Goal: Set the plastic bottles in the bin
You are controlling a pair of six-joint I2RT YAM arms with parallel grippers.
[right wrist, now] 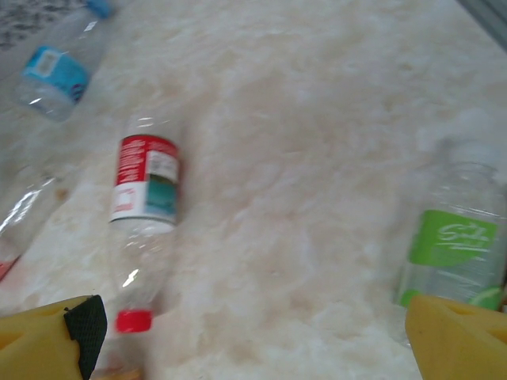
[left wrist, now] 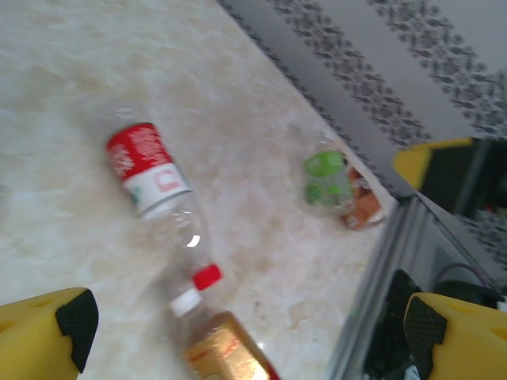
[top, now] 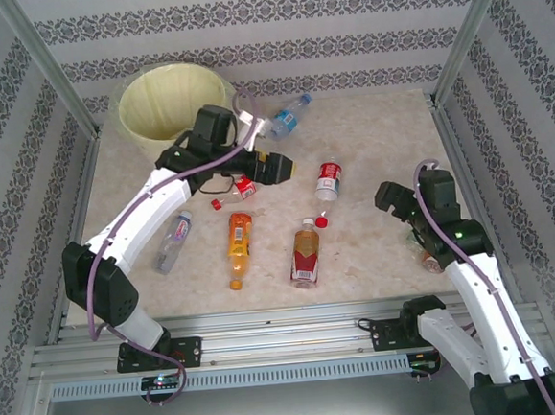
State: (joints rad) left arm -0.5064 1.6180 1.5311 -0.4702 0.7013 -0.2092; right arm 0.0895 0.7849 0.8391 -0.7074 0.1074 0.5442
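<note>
Top external view: the left arm (top: 152,203) rises from its base, folds at the elbow by the left edge of the desk (top: 377,132), and reaches far forward and rightward, its wrist just in front of the bin (top: 154,102) in the far left corner. The left hand (top: 289,166) points right with its fingers wide apart, holding nothing. In the left wrist view the left hand (left wrist: 249,336) looks down on the red-labelled bottle (left wrist: 146,166) and the cap end of the amber bottle (left wrist: 226,352).

The right arm (top: 475,269) stands bent at the right side, and the right hand (top: 392,198) points left toward the middle. Its fingers are also spread and empty. In the right wrist view the green-labelled bottle (right wrist: 451,245) lies just beside one finger of the right hand (right wrist: 253,340).

The blue-labelled bottle (top: 288,118) lies just right of the bin. The orange bottle (top: 239,241) and a clear bottle (top: 174,240) lie on the desk under the left arm's reach.
</note>
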